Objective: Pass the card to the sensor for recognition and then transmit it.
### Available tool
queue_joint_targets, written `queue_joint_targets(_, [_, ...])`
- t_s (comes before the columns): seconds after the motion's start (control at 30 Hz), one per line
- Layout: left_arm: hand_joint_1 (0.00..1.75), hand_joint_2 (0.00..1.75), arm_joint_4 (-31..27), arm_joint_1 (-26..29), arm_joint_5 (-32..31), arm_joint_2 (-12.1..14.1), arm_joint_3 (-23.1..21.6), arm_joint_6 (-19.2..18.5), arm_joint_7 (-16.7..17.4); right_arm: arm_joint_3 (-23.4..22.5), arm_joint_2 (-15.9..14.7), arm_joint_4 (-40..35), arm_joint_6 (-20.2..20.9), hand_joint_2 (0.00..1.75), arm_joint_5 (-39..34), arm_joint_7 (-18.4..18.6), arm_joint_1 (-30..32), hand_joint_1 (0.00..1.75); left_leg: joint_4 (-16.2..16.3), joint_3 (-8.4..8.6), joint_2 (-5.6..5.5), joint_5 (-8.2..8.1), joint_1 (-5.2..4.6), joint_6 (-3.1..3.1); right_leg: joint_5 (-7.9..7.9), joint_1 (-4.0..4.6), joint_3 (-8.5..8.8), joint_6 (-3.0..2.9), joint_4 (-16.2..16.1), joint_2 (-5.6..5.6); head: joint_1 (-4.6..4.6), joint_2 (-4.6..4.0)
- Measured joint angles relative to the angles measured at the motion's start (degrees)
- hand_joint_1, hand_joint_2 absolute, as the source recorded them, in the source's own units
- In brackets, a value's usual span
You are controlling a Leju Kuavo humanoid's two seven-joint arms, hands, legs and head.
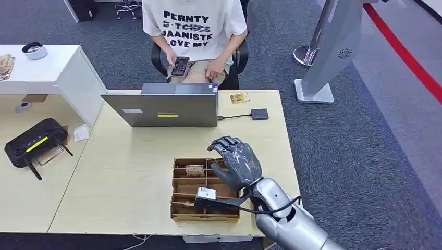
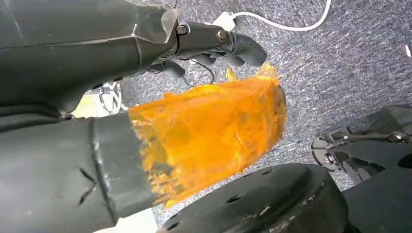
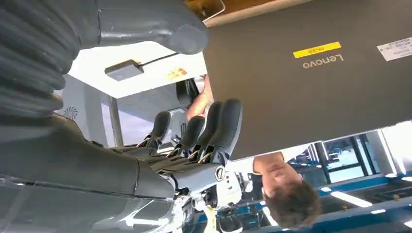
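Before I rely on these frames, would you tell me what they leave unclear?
- Head view: right hand covers part of the wooden card tray, hiding cards beneath.
- Card print: too small.
- Left wrist view: orange film hides whether the left hand is open or closed.
- Small black device: function unreadable.

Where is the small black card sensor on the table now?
In the head view, the black sensor lies near the table's far edge, right of the grey laptop, joined by a cable, with a card just behind it.

Note grey laptop (image 1: 167,108) on desk (image 1: 130,166), lid toward you; black router (image 1: 32,144) left; seated person (image 1: 194,36) holding phone (image 1: 180,65).
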Motion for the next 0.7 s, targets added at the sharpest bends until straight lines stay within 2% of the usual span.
queue_joint_targets(0.27, [0.00, 0.00, 0.0, 0.0, 0.0, 0.0, 0.0, 0.0, -0.2, 0.0, 0.5, 0.4, 1.8, 1.75, -0.8, -0.7, 0.0, 0.73, 0.0, -0.01, 0.00, 0.00, 0.00, 0.00, 0.00, 0.00, 0.00, 0.00, 0.0, 0.00, -0.02, 0.00])
queue_joint_targets(0.4, [0.00, 0.00, 0.0, 0.0, 0.0, 0.0, 0.0, 0.0, -0.2, 0.1, 1.0, 1.1, 2.2, 1.75, -1.2, -0.9, -0.1, 0.84, 0.0, -0.01, 0.00, 0.00, 0.00, 0.00, 0.00, 0.00, 0.00, 0.00, 0.0, 0.00, 0.00, 0.00])
queue_joint_targets(0.7, [0.00, 0.00, 0.0, 0.0, -0.1, 0.0, 0.0, 0.0, -0.2, 0.4, 1.6, 2.3, 2.7, 1.75, -1.7, -1.1, -0.3, 0.80, 0.0, -0.01, -0.01, 0.00, 0.00, 0.00, 0.00, 0.00, 0.00, 0.00, 0.0, 0.00, -0.02, 0.00])
